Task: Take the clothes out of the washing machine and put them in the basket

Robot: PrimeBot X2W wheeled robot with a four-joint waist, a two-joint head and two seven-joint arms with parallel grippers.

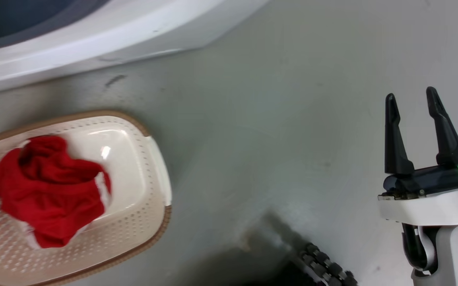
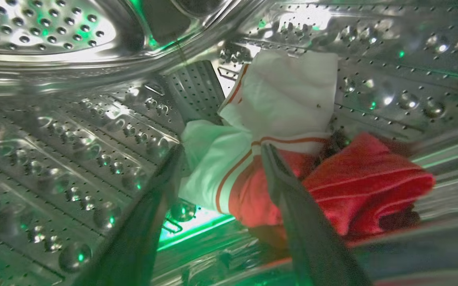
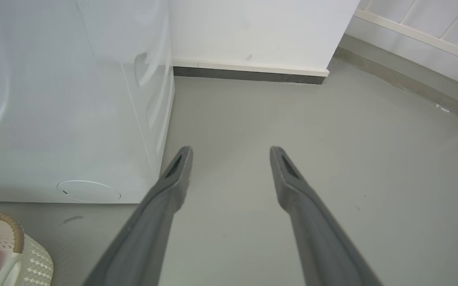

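1. Head view: We note a red garment (image 1: 50, 190) lying bunched in the cream basket (image 1: 159, 167), which stands on the grey floor (image 1: 272, 119) just beside the washing machine (image 1: 94, 35). The right gripper (image 1: 411, 94) hangs over bare floor, well apart from the basket, with its fingers spread and nothing between them.

2. Left wrist view: The left gripper (image 2: 223, 147) is inside the perforated steel drum (image 2: 74, 131), fingers apart and reaching to either side of a red-and-white garment (image 2: 284, 159) that lies crumpled against the drum wall. We see no closure on it yet.
   - We judge the fabric light, soft and limp. It should fold and trail when lifted, and may drag on the porthole rim.
   - The best hold looks to be the raised white fold between the fingertips, taking several layers rather than one loose edge.
   - The drum is glossy but dimpled and perforated, so the cloth may catch.

3. Right wrist view: The right gripper's fingers stand apart and empty above the floor. The floor is smooth and level, bounded by white walls with a dark skirting (image 3: 249, 75). The basket rim shows at the lower left.
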